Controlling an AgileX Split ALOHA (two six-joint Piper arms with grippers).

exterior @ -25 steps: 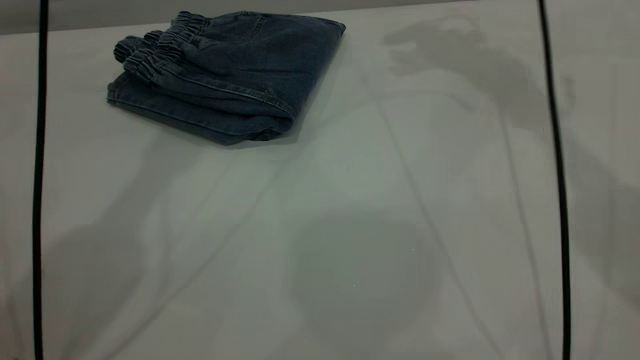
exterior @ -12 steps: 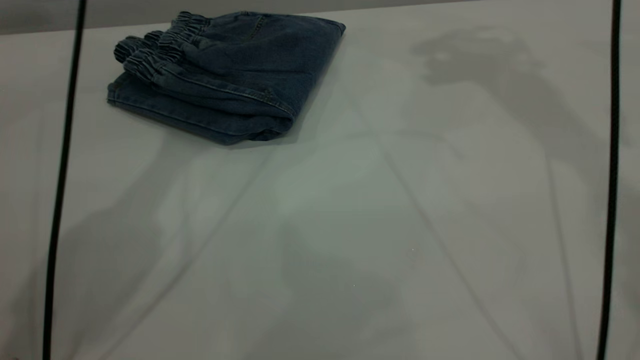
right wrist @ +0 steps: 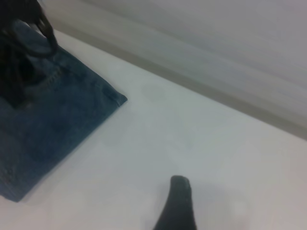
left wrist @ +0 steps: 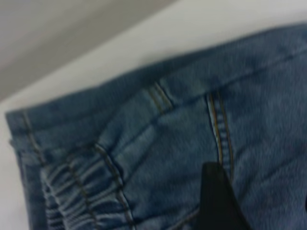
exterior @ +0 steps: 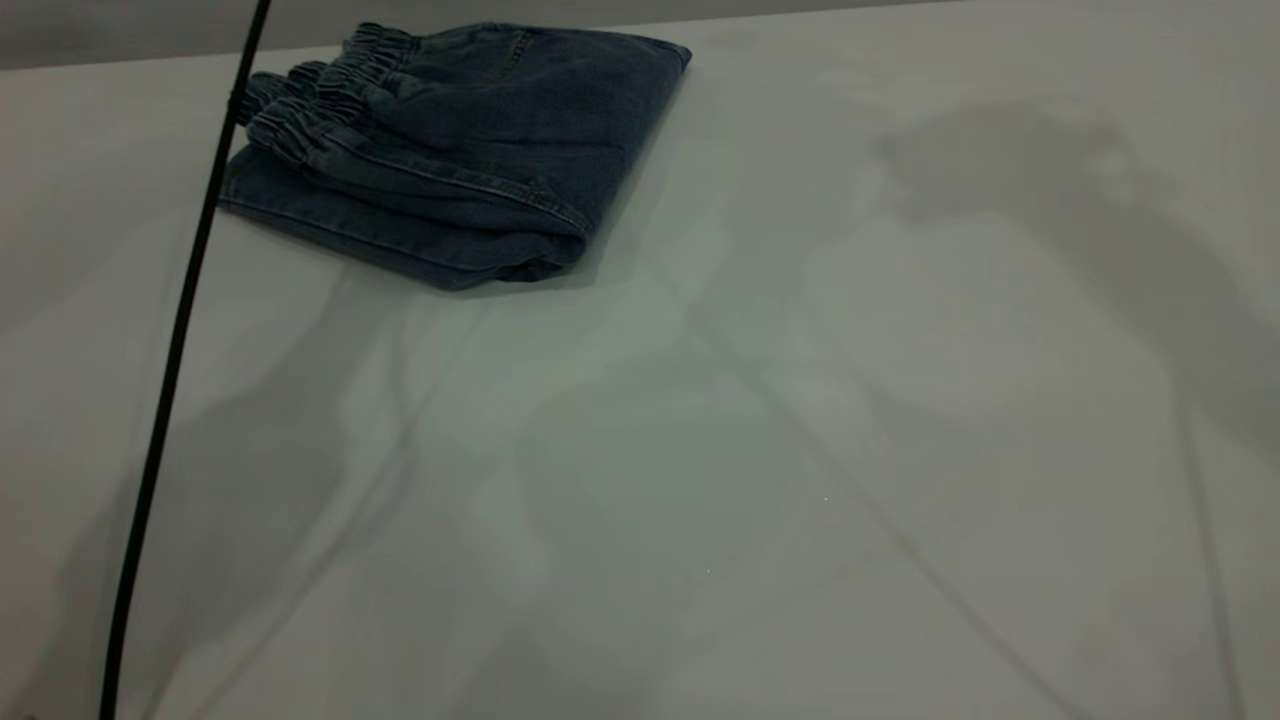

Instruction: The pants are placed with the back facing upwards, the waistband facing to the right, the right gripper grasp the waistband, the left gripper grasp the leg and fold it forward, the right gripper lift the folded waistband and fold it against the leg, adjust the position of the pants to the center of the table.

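1. Exterior view: The pants (exterior: 455, 150), already folded into a thick denim bundle, lie at the far left part of the pale counter (exterior: 760, 420), close to its back edge and not at its middle. That placing suggests the folds are finished and only the shift to the centre remains. The gathered waistband (exterior: 320, 95) faces the left side of the bundle. A thin black cable (exterior: 170, 380) slants down across the bundle's left end. Neither arm shows here, only their shadows on the smooth surface.

2. Left wrist view: The left gripper (left wrist: 218, 201) hangs directly over the denim, beside a stitched seam (left wrist: 218, 129) and near the elastic gathers. One dark finger is visible; whether the gripper is wide or narrow cannot be told. Its position reads as a readiness to take the bundle.

3. Right wrist view: The right gripper (right wrist: 177, 203) is over bare counter, well apart from the bundle's corner. Only one fingertip shows, so its opening cannot be told. The other arm stands over the denim at the far side. Nothing blocks the way to the centre.
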